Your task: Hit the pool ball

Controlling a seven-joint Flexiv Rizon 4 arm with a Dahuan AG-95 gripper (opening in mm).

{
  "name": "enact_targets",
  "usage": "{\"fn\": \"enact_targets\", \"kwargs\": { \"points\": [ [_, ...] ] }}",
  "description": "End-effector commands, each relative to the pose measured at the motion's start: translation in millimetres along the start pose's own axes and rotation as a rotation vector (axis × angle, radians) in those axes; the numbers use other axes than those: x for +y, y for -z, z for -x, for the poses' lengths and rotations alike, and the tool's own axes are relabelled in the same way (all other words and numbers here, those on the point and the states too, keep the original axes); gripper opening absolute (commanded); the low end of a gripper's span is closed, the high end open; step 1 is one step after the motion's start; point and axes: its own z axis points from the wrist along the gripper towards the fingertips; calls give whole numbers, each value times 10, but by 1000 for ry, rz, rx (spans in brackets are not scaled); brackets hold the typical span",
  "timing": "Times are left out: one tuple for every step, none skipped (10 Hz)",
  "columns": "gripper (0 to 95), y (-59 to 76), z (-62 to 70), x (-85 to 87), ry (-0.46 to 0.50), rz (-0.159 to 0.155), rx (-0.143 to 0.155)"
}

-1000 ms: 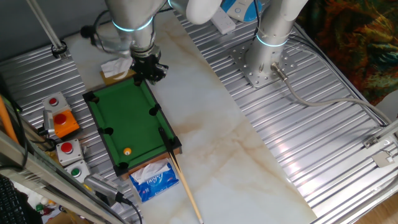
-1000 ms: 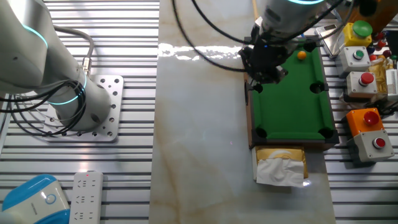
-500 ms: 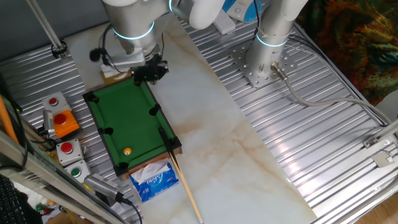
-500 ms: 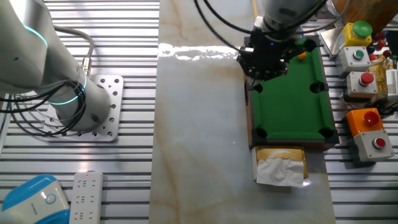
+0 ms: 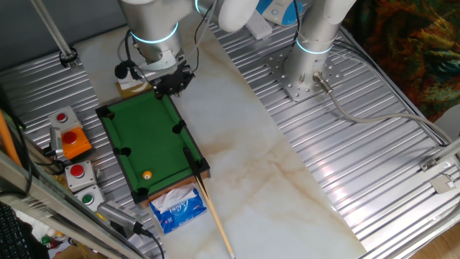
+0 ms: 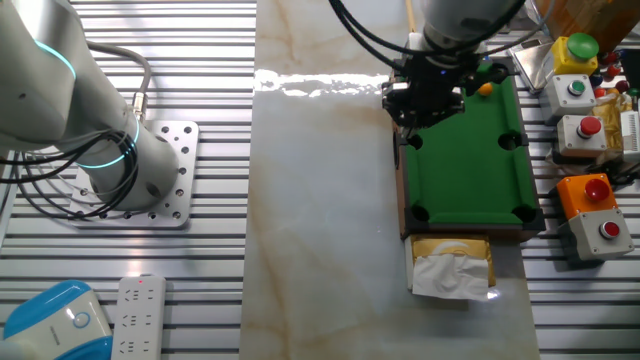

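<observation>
A small, glossy orange-yellow pool ball (image 5: 147,175) sits on the green mini pool table (image 5: 144,140) near one end; the gripper (image 5: 172,83) hangs over a long side near the middle, its jaws' spacing indiscernible.

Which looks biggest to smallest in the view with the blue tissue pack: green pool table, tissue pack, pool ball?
1. Green pool table
2. Blue tissue pack
3. Pool ball
The gaps are plain; nearness changes nothing.

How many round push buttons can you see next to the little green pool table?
6, though more may be hidden. In the other fixed view: a large green one on the yellow box, a small green, a red, a red on the orange box, and a small red. Another red shows in one fixed view.
</observation>
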Motion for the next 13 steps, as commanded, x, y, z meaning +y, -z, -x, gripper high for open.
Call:
{"fn": "enact_targets", "kwargs": {
  "points": [
    [0, 1, 2, -1, -78, -5, -10],
    [0, 1, 2, -1, -101, -8, -10],
    [0, 1, 2, -1, -102, -8, -9],
    [0, 1, 2, -1, -91, -6, -8],
    [0, 5, 9, -13, -91, -3, -13],
    [0, 17, 31, -47, -80, -3, -14],
    [0, 36, 68, -100, -87, -7, -26],
    [0, 64, 122, -175, -91, -8, -39],
    [0, 75, 141, -202, -90, -12, -43],
    [0, 105, 206, -287, -86, -21, -57],
    [0, 123, 258, -353, -77, -28, -59],
    [0, 137, 331, -434, -63, -41, -56],
    [0, 140, 348, -449, -61, -41, -55]
  ]
}}
